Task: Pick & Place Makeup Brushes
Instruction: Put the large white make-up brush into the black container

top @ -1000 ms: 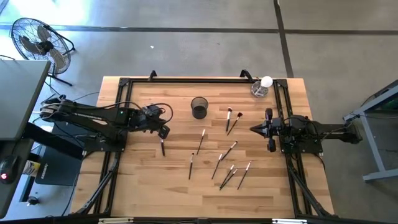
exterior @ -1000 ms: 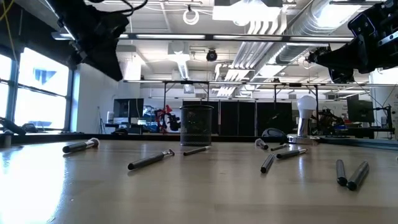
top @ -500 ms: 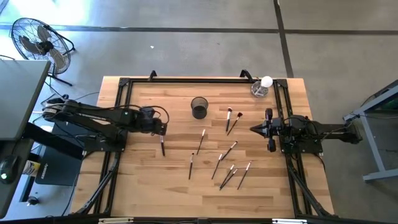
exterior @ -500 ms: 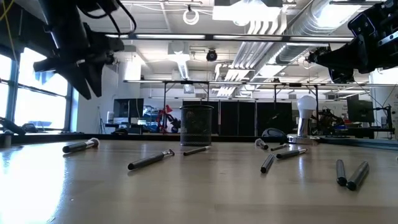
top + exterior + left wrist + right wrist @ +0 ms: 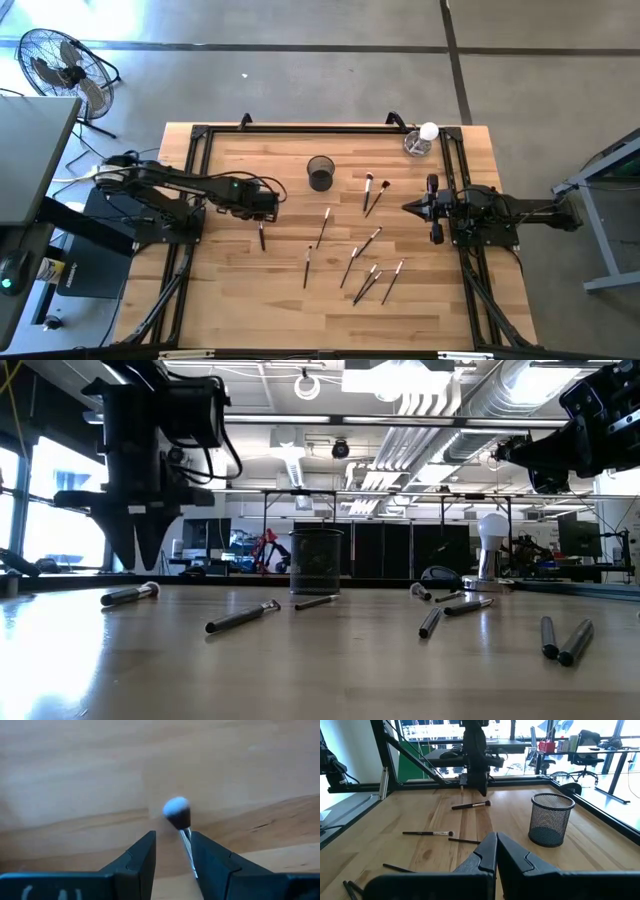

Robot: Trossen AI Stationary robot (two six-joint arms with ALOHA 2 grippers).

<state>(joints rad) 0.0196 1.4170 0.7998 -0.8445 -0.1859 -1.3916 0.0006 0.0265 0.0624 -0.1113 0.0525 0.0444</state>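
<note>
Several makeup brushes lie flat on the wooden table [image 5: 230, 280], dark-handled with small tips. My left gripper [image 5: 266, 207] is open and points straight down just above the leftmost brush [image 5: 262, 236]. In the left wrist view that brush's bristle head [image 5: 177, 812] shows beyond the gap, its handle close by one finger [image 5: 210, 862]. In the low view the left gripper [image 5: 135, 560] hangs clear above this brush [image 5: 130, 595]. My right gripper [image 5: 408, 208] is shut and waits at the table's right side, also seen as right gripper [image 5: 495, 847].
A black mesh cup [image 5: 320, 174] stands toward the far middle of the table. A clear glass with a white ball [image 5: 422, 139] sits at the far right corner. The other brushes [image 5: 355, 262] are scattered across the middle and right. A black frame rail [image 5: 300, 128] borders the table.
My left gripper has come down toward the leftmost brush and tipped from a slant to pointing straight down over it, shifting slightly toward the table's left. The brushes have stayed where they lay.
</note>
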